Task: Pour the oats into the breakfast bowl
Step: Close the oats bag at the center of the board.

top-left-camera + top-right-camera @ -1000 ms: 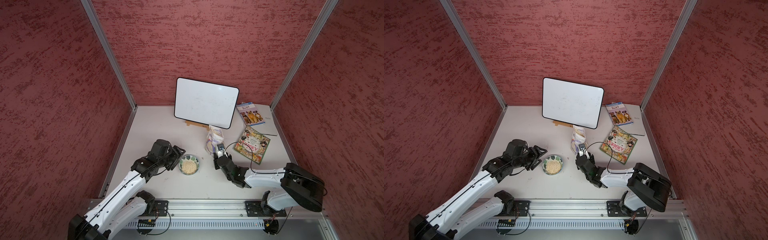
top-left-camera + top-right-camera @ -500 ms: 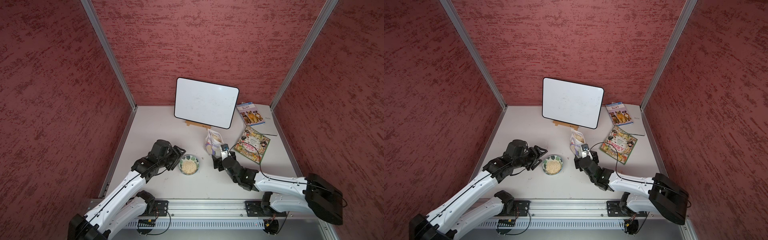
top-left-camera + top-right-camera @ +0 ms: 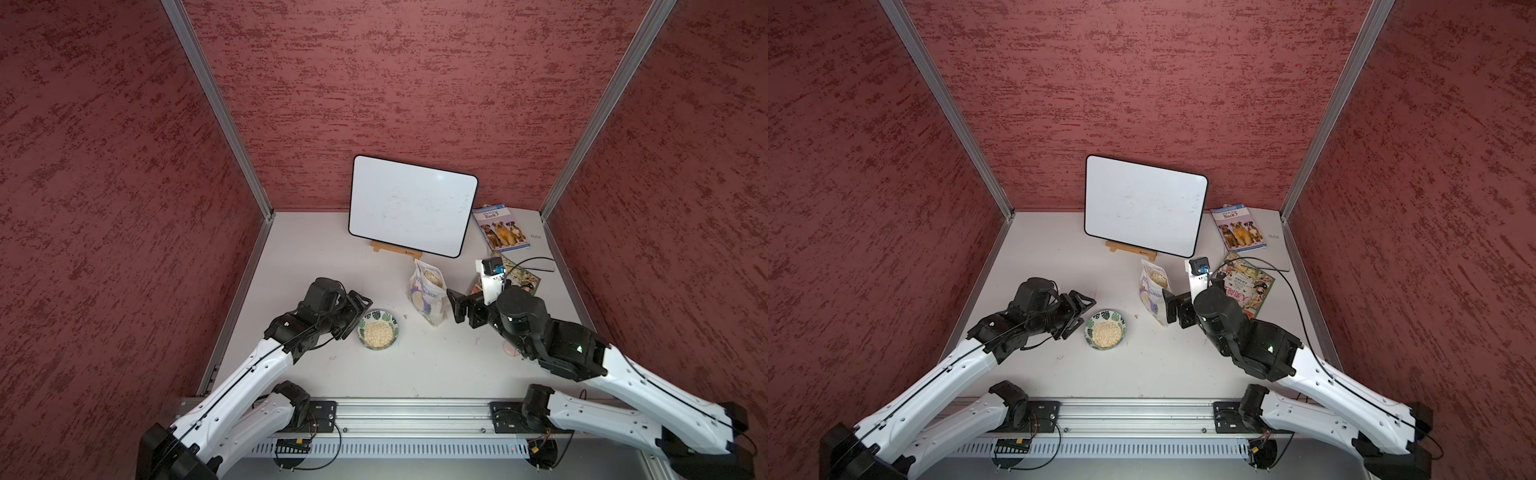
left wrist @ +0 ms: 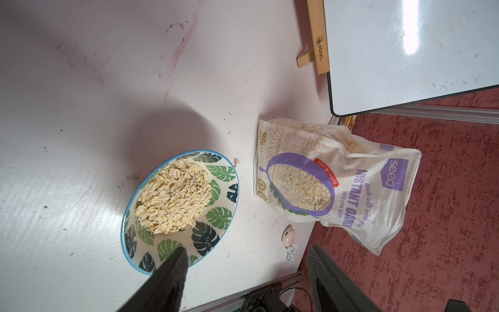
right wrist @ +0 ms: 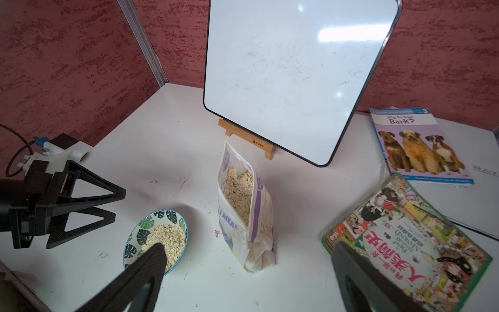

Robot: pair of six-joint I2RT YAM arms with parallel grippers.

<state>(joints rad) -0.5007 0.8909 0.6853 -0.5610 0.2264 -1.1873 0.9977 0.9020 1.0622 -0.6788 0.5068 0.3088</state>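
Oats bag (image 3: 428, 293): stands by itself on the worktop (image 3: 415, 374) at the centre of the frame in both top views. Its mouth is open upward and it is still part full.
Breakfast bowl (image 3: 391, 321): lower left of the bag and clear of it, with a mound of oats (image 3: 377, 333) inside (the pour looks done, I'd judge).
Right pincer (image 3: 454, 306): spread wide and holding nothing, just right of the bag. It seems to stand apart from the bag, though the gap is slim.
Left pincer (image 5: 118, 204): also spread and empty, just left of the bowl's rim.
Risk, bag: the crinkly pouch is tall, soft and unsupported. A finger clipping it as the right arm pulls away could tip it, and the open mouth would spill flakes across the worktop.
Risk, bowl: a sideways sweep by the left pincer could catch the rim, shoving the bowl or shaking oats over the edge.
Risk, clutter: the picture book (image 3: 1246, 289) lies beneath the right arm, so a low retreat might drag it.
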